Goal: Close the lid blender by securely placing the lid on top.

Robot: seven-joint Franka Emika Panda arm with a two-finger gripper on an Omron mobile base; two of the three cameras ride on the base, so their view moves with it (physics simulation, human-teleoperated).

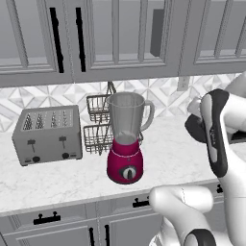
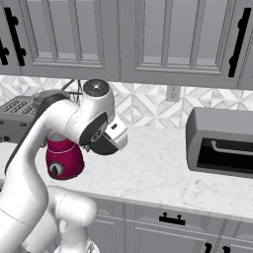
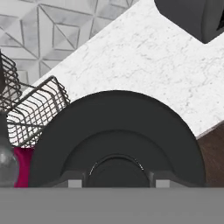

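The blender [image 1: 126,139] stands on the counter with its magenta base, grey dial and clear jar; the jar's rim is uncovered. Its base also shows behind my arm [image 2: 63,160] and at the left edge of the hand view [image 3: 21,168]. The black round lid [image 3: 116,131] hangs above the counter, held under my hand. My gripper [image 2: 109,140] is shut on the lid [image 2: 105,144], to the right of the blender and about level with its base. In the left base view the lid [image 1: 194,129] peeks out behind my forearm.
A grey four-slot toaster [image 1: 47,134] stands left of the blender, and a two-tier wire basket [image 1: 98,125] stands behind it. A dark toaster oven [image 2: 220,141] sits at the right of the counter. Wall cabinets hang overhead.
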